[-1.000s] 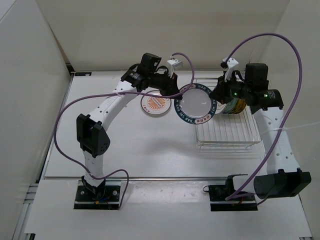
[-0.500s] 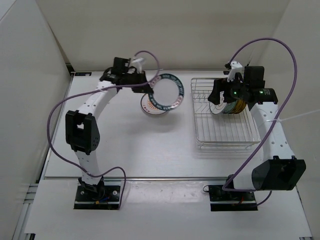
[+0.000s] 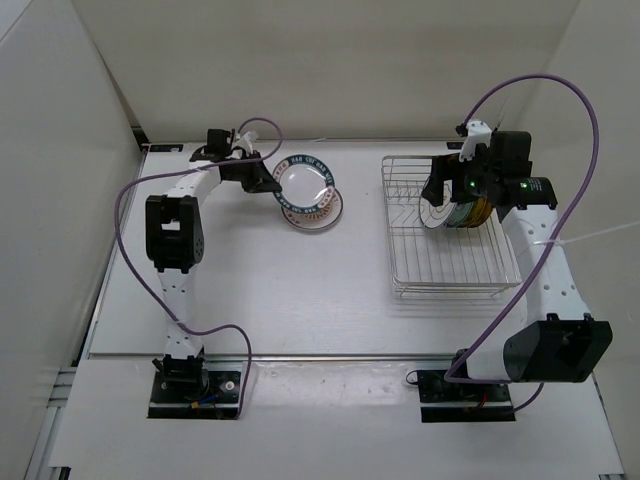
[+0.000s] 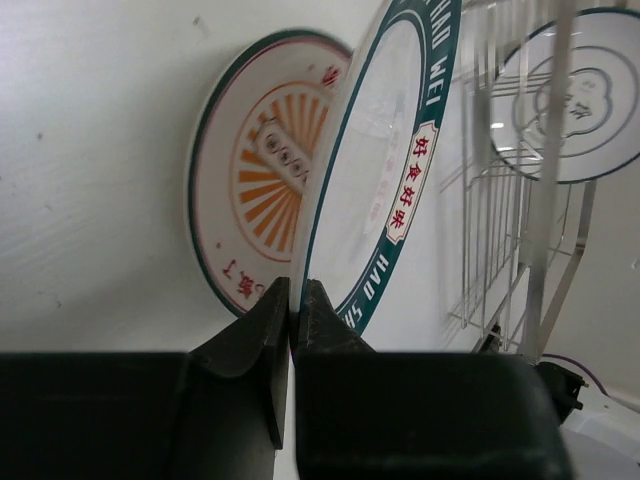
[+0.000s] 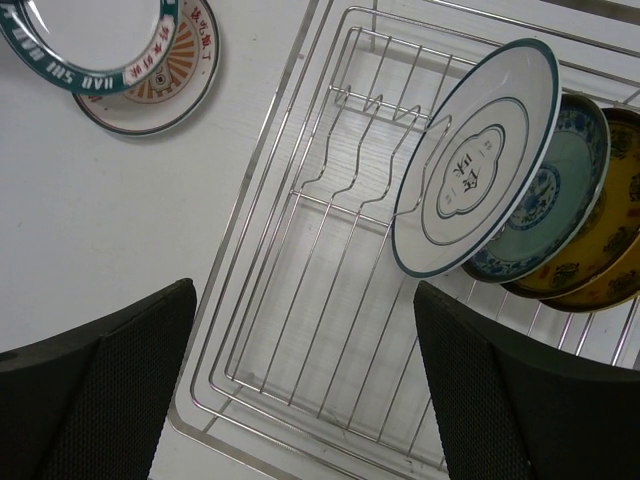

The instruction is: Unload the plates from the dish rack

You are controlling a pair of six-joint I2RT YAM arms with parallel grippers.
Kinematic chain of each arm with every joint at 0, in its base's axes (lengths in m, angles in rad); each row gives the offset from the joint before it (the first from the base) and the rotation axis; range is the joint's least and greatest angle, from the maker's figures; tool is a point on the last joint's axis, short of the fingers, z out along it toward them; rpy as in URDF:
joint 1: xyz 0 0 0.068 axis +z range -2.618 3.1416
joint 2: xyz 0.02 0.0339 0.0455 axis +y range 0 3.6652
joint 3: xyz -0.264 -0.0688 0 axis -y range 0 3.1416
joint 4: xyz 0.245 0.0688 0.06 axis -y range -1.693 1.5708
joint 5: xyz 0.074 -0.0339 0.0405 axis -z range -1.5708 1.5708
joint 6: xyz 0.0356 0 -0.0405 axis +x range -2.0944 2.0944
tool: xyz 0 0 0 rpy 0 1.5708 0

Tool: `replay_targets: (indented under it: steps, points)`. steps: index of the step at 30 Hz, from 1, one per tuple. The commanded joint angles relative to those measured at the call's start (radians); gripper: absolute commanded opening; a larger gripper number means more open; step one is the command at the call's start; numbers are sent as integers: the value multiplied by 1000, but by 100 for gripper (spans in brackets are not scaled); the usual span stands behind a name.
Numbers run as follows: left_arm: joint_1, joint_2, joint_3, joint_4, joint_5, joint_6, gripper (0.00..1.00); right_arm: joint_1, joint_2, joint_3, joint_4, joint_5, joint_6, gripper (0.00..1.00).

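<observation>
Your left gripper (image 4: 290, 300) is clamped on the rim of the blue-rimmed plate (image 4: 380, 170), fingers pinched tight with only the plate's edge between them. The plate slopes down from the fingertips, its face mostly up. It leans over the orange plate (image 4: 250, 190), which lies flat on the table (image 3: 300, 290) just past the fingers and to their left in the wrist view. From above, the held plate covers part of the orange plate (whether the two touch, you cannot tell from these views). The rack (image 5: 262, 180) sits well apart from this gripper, off to its right.

Your right gripper (image 5: 305, 400) hangs above the rack with its fingers spread wide, holding nothing. Ahead of it and to its right, four plates lean in the slot wires at one end of the rack. The white plate (image 5: 478, 150) with a grey motif is in front, the teal plate (image 5: 555, 190) is behind it, and two gold plates are last, each overlapping the next.
</observation>
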Motion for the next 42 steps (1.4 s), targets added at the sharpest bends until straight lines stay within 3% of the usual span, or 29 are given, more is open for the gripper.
replay_targets:
  steps: [1, 15, 29, 33, 42]
  points:
    - [-7, -10, 61, -1, 80, -25, 11, 2, -42, 8, 20, 29, 2, 92]
    - [-59, 51, 60, -56, -73, 18, 11, 2, -69, -2, 20, 28, -8, 93]
    - [-78, 62, 39, -56, -104, 18, 13, 2, -108, -20, 20, 19, 1, 93]
    - [-78, 62, 28, -56, -113, 27, 31, 2, -117, -20, 20, 19, 2, 93]
    - [-98, 21, 16, -121, -151, 88, 59, 2, -117, -20, 20, 18, 2, 96]
